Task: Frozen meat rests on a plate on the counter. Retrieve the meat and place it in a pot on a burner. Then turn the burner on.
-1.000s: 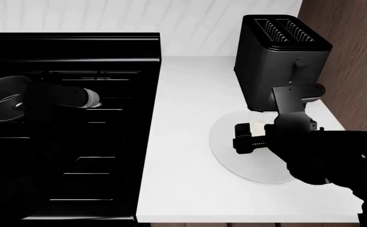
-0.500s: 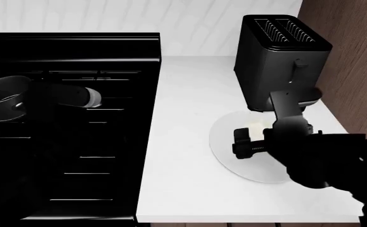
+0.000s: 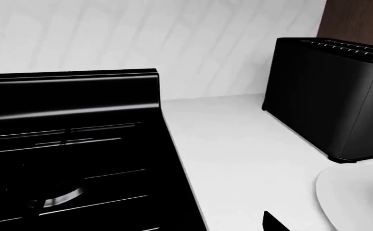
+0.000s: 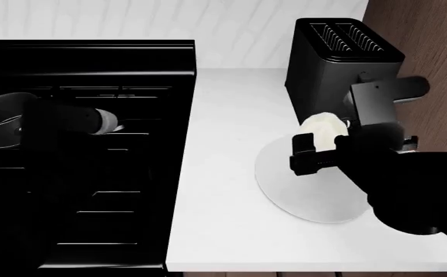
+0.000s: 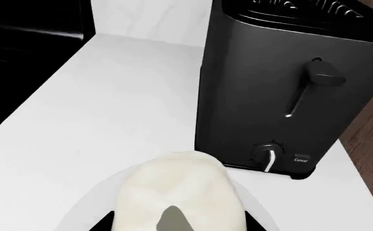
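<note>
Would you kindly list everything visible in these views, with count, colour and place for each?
frozen meat: one, creamy white, held in the right gripper above the plate
plate: one, pale grey-white, on the counter in front of the toaster
counter: one, white, right of the stove
pot: one, dark grey, on the stove at the head view's left edge
stove: one, black, left of the counter
toaster: one, black, at the back of the counter by the wooden wall
wooden wall: one, brown, far right
left arm: one, dark, over the stove; its gripper is not clearly visible
right gripper: one, black, closed on the meat
</note>
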You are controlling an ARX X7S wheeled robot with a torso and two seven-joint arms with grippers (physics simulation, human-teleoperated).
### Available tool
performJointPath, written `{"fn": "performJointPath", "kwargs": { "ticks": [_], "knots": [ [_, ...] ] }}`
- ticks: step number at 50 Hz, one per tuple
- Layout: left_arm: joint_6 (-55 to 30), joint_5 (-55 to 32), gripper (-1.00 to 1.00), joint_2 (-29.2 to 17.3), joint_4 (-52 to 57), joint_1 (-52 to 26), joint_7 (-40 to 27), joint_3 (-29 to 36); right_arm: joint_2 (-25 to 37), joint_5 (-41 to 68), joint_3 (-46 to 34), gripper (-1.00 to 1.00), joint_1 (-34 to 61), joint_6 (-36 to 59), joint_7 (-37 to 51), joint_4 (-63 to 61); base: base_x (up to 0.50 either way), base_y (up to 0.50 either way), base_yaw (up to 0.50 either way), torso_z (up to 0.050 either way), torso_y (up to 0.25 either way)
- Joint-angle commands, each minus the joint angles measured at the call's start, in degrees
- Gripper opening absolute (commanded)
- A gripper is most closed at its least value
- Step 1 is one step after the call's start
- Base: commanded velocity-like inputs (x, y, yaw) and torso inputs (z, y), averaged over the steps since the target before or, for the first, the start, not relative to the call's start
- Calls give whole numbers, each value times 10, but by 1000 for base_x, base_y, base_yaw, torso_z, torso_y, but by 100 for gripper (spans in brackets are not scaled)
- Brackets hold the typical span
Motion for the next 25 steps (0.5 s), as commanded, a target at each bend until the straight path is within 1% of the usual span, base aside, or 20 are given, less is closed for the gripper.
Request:
{"fn": "performJointPath", "kwargs": {
  "ticks": [1, 9, 13, 20, 25],
  "knots": [
    [-5, -26, 100, -5, 15, 9, -19, -11, 12, 44, 22, -100, 9, 1, 31, -57, 0, 0, 0, 0, 0],
    [-3, -56, 100, -5, 29, 9, -38, -26, 20, 68, 40, -100, 7, -13, 41, -104, 0, 0, 0, 0, 0],
    [4, -58, 100, -6, 30, 15, -37, -32, 25, 83, 42, -100, 12, -14, 53, -117, 0, 0, 0, 0, 0],
    [12, -42, 100, -5, 19, 12, -26, -24, 26, 59, 43, -100, 28, -13, 19, -114, 0, 0, 0, 0, 0],
    [17, -46, 100, -6, 19, 6, -21, -24, 24, 70, 38, -100, 51, -8, 18, -112, 0, 0, 0, 0, 0]
  ]
}}
